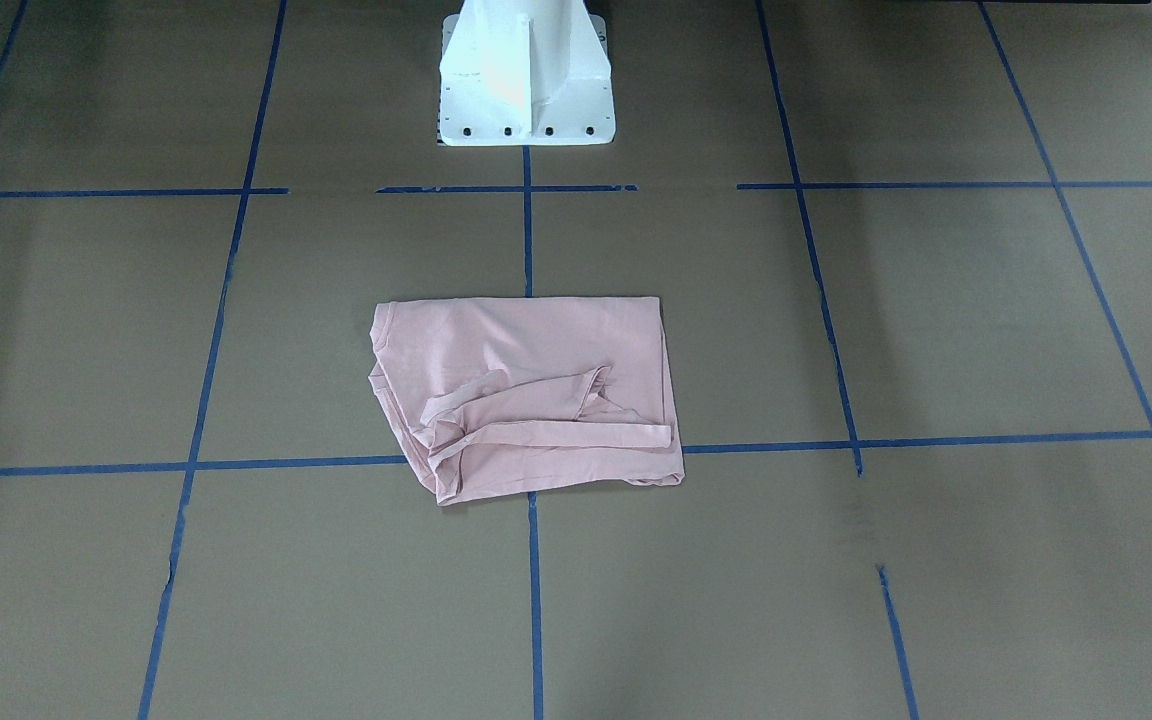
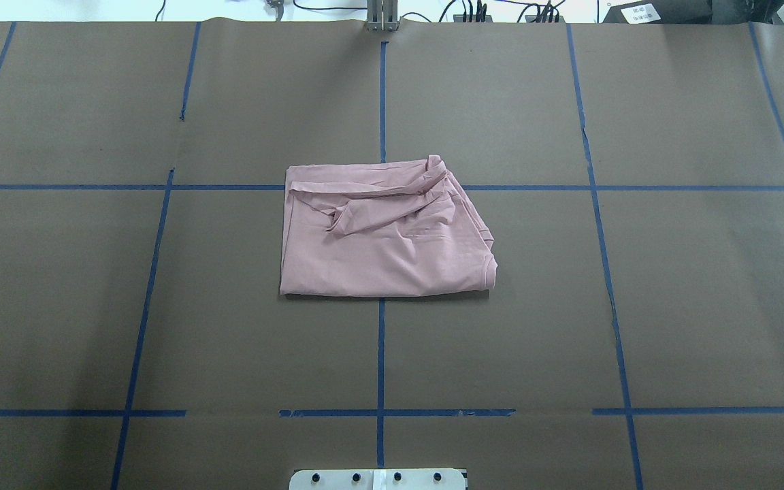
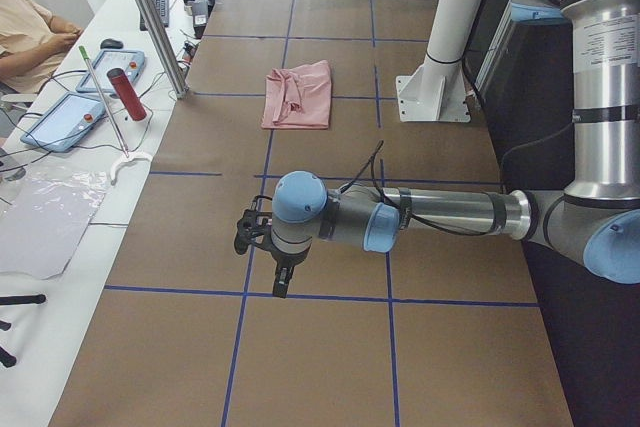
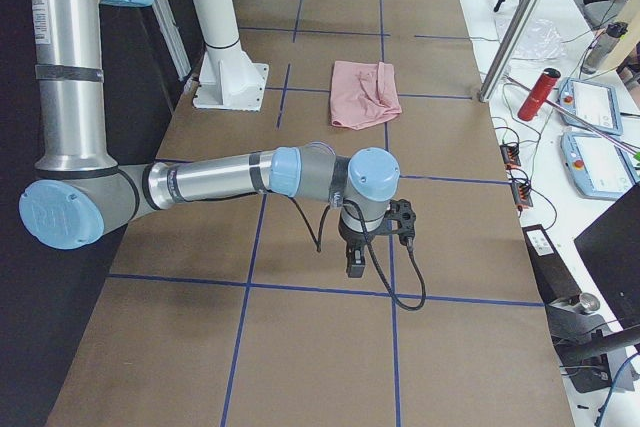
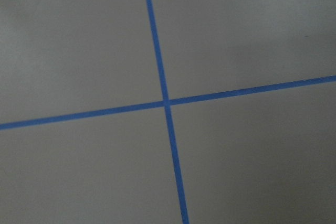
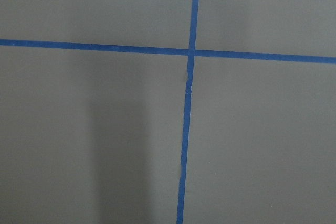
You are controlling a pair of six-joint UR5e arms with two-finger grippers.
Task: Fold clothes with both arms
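The pale pink T-shirt lies folded into a rough rectangle at the middle of the table, plain side up, with a sleeve and hem band creased across it. It also shows in the overhead view and in both side views. My left gripper hovers over the table's left end, far from the shirt. My right gripper hovers over the right end, also far from it. Both show only in the side views, so I cannot tell whether they are open or shut. The wrist views show only brown paper and blue tape.
The white pedestal stands at the robot's side of the table, behind the shirt. Blue tape lines grid the brown paper. A side bench holds tablets and a red bottle, with a person seated by it.
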